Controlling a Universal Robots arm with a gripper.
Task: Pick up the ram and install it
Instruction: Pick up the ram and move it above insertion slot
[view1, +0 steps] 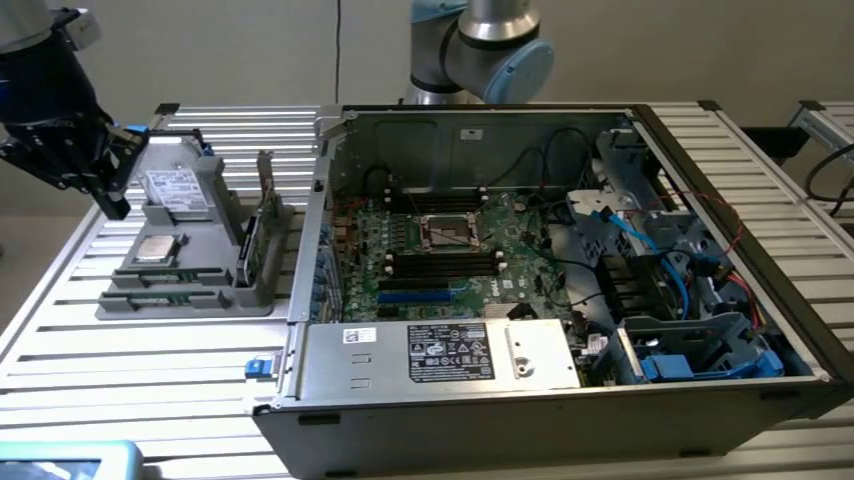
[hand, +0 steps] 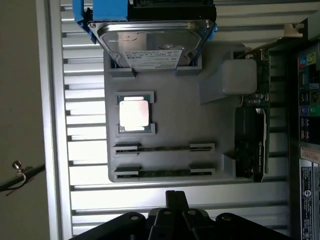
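Observation:
Two ram sticks stand on edge in the slots of a grey holder tray (hand: 170, 95); the nearer ram (hand: 164, 173) and the other one (hand: 164, 147) lie parallel. In the exterior view the ram slots (view1: 158, 296) are at the tray's near end. My gripper (hand: 175, 199) is shut with nothing in it and hovers just off the tray's edge, beside the nearer stick. In the exterior view the gripper (view1: 115, 205) hangs above the table at the tray's left side. The open computer case holds the green motherboard (view1: 441, 255).
The tray also carries a silver processor chip (hand: 134, 113), a hard drive (hand: 152, 42) in a blue bracket and an upright graphics card (hand: 255, 130). The case wall (view1: 310, 230) stands close on the exterior view's right of the tray. Slatted aluminium table (view1: 147, 350) all around.

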